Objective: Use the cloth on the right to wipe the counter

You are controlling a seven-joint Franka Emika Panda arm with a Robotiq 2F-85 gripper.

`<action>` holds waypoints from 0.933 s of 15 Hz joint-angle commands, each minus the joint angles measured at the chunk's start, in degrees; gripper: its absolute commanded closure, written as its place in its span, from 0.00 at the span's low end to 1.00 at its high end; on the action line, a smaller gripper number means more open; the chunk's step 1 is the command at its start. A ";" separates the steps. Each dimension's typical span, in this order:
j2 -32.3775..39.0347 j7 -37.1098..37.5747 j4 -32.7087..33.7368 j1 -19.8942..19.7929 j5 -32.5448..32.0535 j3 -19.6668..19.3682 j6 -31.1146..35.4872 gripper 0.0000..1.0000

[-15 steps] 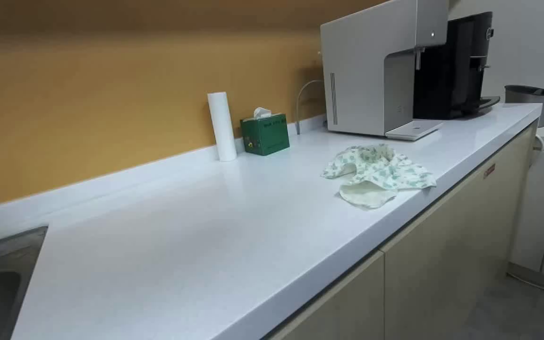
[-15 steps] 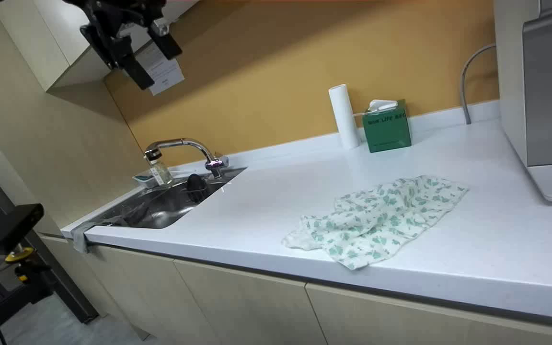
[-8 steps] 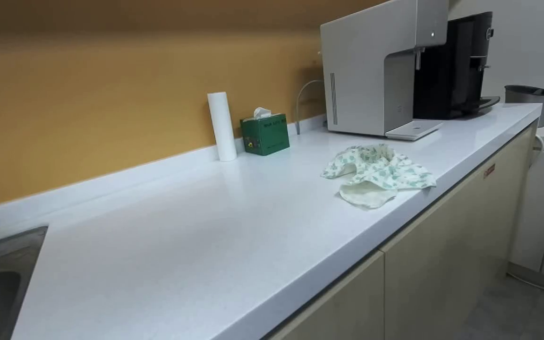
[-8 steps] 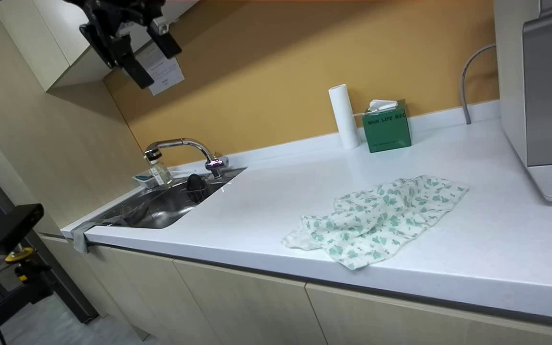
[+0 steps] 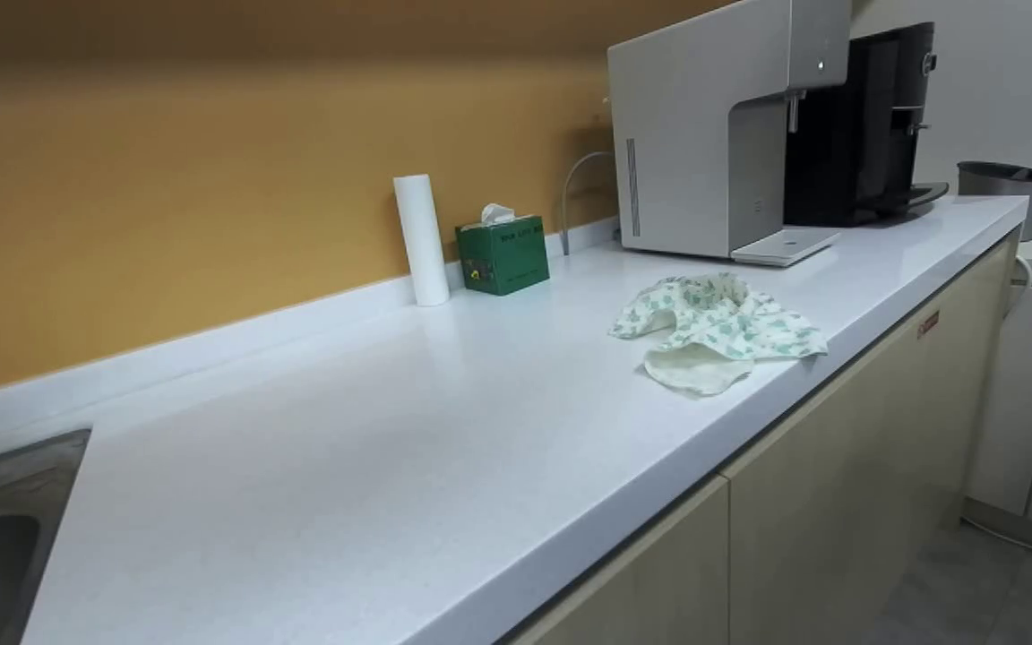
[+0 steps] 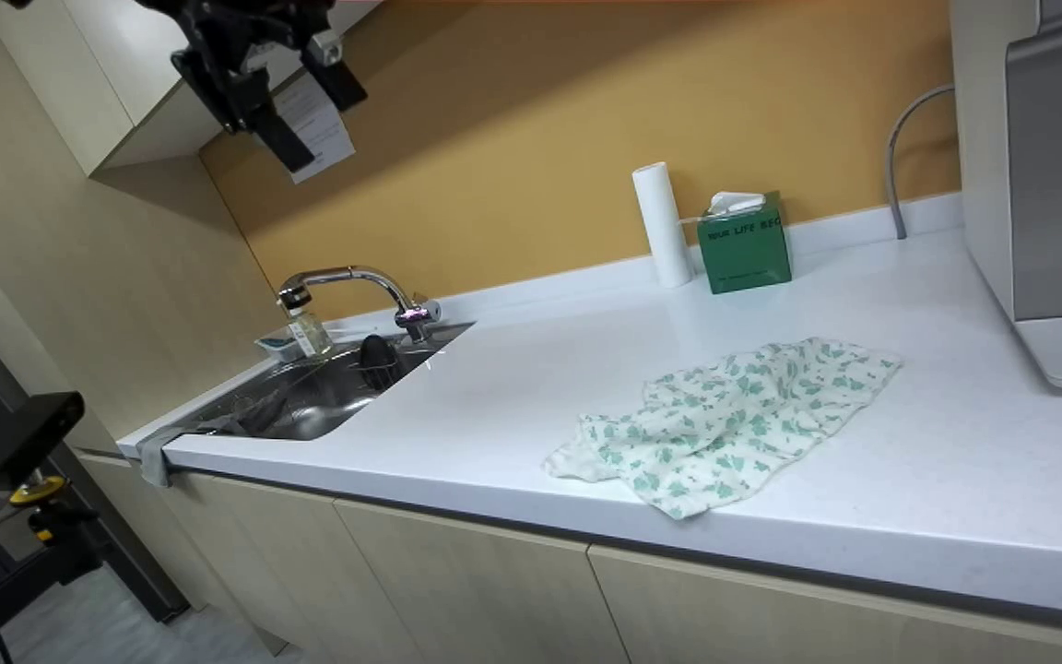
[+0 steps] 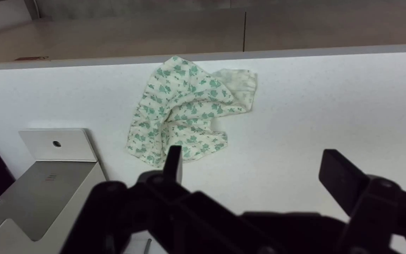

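A white cloth with green leaf print lies crumpled on the white counter, near its front edge. It shows in both exterior views, the cloth [image 5: 722, 327] and again the cloth [image 6: 725, 420]. The counter [image 5: 346, 466] also shows in an exterior view [image 6: 513, 397]. My gripper [image 6: 326, 129] hangs high above the counter at the upper left of that exterior view, well apart from the cloth. In the wrist view my gripper [image 7: 252, 151] is open with nothing between its fingers, and the cloth [image 7: 189, 106] lies below, beyond the left finger. The gripper is out of view in the remaining exterior view.
A white paper roll [image 6: 663, 226] and a green tissue box [image 6: 745, 247] stand against the back wall. A grey dispenser [image 5: 695, 152] and a black machine [image 5: 865, 134] stand farther along. A sink [image 6: 319, 406] with a faucet [image 6: 356, 275] is at the other end.
My gripper has shifted slightly to the right in the exterior view that shows it, within the last half second. It stays open. The cloth has not moved.
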 commanded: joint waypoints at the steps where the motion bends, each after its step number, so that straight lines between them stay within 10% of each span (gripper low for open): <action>1: 1.96 2.06 -3.46 -1.80 -3.52 -1.41 7.24 0.00; 9: 15.32 -10.43 -11.91 0.09 0.88 -10.59 33.15 0.00; 14: 17.96 -11.16 -12.08 -0.82 1.00 -11.04 34.12 0.00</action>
